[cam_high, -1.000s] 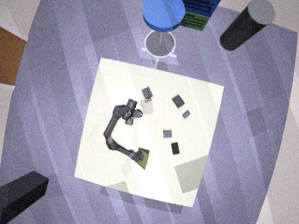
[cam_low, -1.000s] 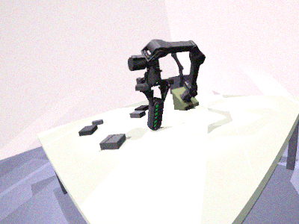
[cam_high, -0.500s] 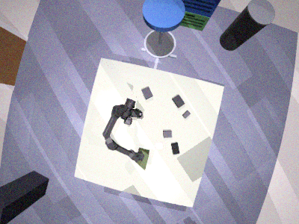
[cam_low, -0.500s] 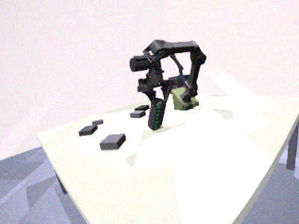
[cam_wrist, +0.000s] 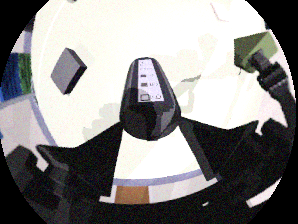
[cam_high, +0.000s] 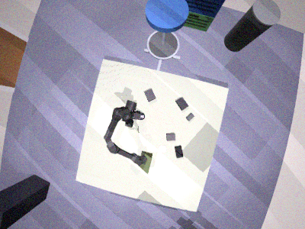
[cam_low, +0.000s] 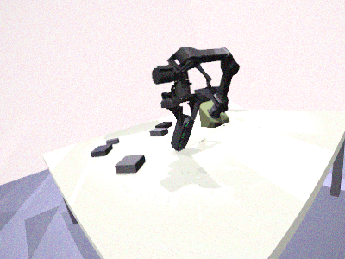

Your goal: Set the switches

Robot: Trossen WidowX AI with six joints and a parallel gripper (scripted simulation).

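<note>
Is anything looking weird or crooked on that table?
Yes! The dark controller unit is tilted between the gripper's fingers, not flat on its base. That looks odd, but its white label shows, so perhaps it's being read.
</note>
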